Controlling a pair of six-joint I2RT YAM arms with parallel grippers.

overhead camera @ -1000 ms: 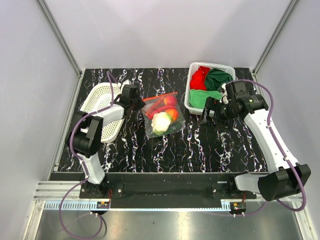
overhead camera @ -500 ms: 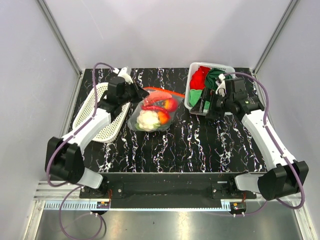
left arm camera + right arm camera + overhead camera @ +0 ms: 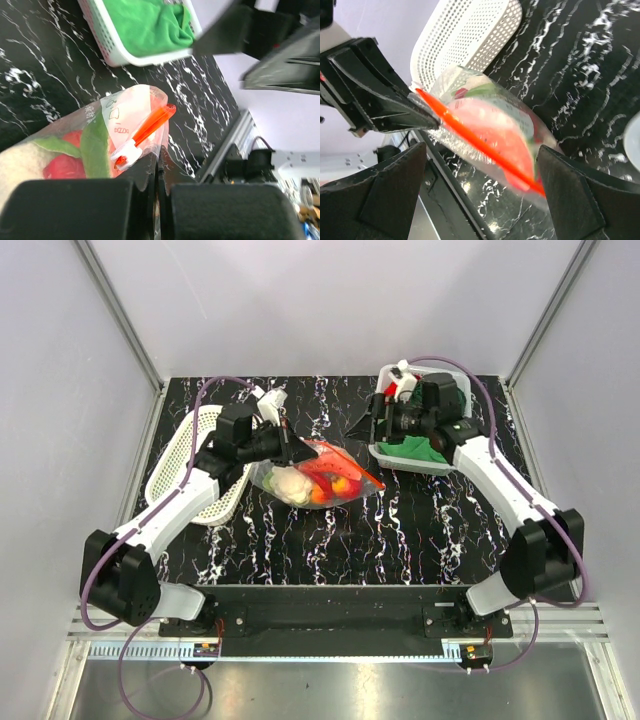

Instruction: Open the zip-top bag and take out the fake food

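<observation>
The zip-top bag [image 3: 322,476] is clear, with an orange-red zip strip [image 3: 345,464] along its mouth, and sits mid-table. My left gripper [image 3: 289,448] is shut on the bag's edge at the strip's left end, beside the white slider [image 3: 126,153]. That end is raised. Inside the bag I see fake food [image 3: 296,484]: a pale cabbage, red pieces and an orange piece. My right gripper [image 3: 362,426] stands open at the bag's right end. In the right wrist view the bag [image 3: 492,127] lies between and beyond its wide fingers [image 3: 395,190].
A white mesh basket [image 3: 190,462] lies tilted at the left, under my left arm. A white basket [image 3: 432,462] with a green cloth [image 3: 410,448] stands at the back right, under my right arm. Metal rails run along the table's near edge.
My left gripper closed on the bag's edge and pulled it up and sideways. My right gripper swung left from in front of the cloth basket toward the bag, staying open.
</observation>
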